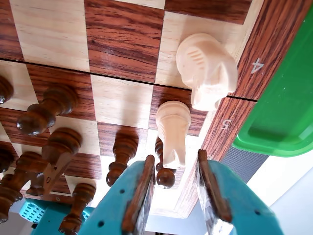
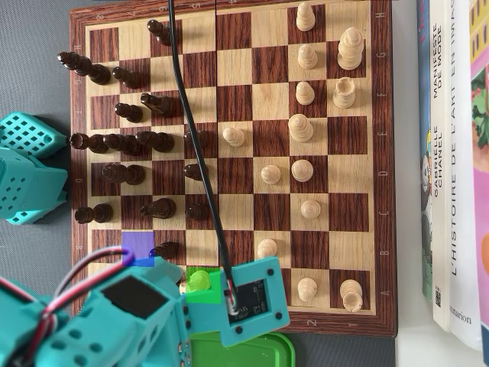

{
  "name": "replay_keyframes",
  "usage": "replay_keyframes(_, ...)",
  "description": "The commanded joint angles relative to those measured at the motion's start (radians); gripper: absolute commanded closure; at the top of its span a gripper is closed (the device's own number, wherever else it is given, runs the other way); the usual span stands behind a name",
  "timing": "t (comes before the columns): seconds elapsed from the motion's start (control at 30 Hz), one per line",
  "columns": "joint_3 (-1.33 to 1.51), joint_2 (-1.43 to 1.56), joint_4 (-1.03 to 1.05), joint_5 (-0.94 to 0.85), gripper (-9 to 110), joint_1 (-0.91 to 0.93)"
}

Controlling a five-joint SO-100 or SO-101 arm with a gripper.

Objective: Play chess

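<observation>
From the wrist view my pincer [image 1: 178, 178] stands open — its fingers either side of a pale chess piece [image 1: 172, 128], not yet gripping it. A pale knight [image 1: 206, 68] sits just beyond, by the chessboard [image 1: 122, 34] rim marked "4" and "5". A green tray [image 1: 281, 112] lies beside the board. Overhead, book spines [image 2: 451, 153] read "L'HISTOIRE DE L'ART EN IMA" and "MANIFESTE DE MODE" — partly cut off.

Smooth, satin-sheened grained wooden chessboard [image 1: 122, 44], glossy turned dark wooden pieces [image 1: 46, 110], matt pale cream carved pieces [image 1: 206, 68], matt teal plastic gripper [image 1: 176, 171], shiny green plastic tray [image 1: 288, 112].
</observation>
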Motion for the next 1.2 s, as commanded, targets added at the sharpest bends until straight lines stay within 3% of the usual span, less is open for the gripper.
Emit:
replay_keyframes(0.0,-0.035,0.054,0.011,0.008,88,-0.005)
replay_keyframes(0.43,0.028,0.276,0.012,0.014,88,0.009)
replay_keyframes(0.83,0.196,0.598,0.0,0.149,88,-0.026)
replay_keyframes(1.17,0.357,0.868,-0.235,0.308,88,-0.183)
